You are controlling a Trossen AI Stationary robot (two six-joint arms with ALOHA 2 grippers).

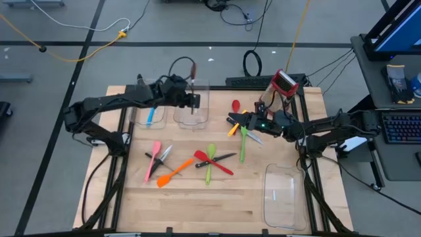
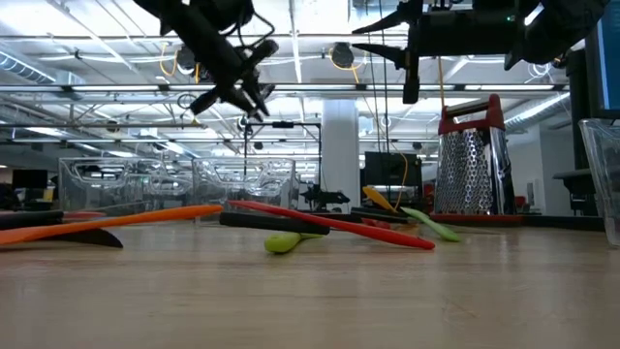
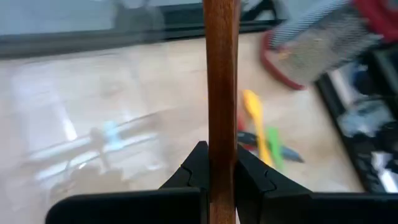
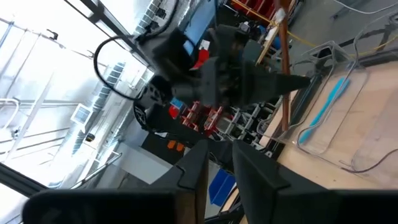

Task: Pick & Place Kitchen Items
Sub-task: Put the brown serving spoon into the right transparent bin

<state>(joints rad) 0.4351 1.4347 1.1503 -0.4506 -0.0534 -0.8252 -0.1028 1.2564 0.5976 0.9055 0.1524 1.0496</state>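
Wooden tabletop on a grey workshop floor, seen from above with two dark arms reaching in. Starting at the left, a clear bin holds a blue utensil. Just beside it a second clear bin sits under the left gripper, whose fingers are clamped on the handle of a wooden spoon, held upright above that bin. Nearer the front edge lie a pink spatula, a black-handled knife and an orange spatula, close together. Toward the middle, a red spatula, a green spoon and another black-handled knife cross each other. Behind them lies a red spoon. Further right, the right gripper hangs above an orange utensil and a second green spoon; its fingers stand slightly apart with nothing between them, seen from table height. A red-and-silver grater stands behind. An empty-looking clear bin sits at the front right.
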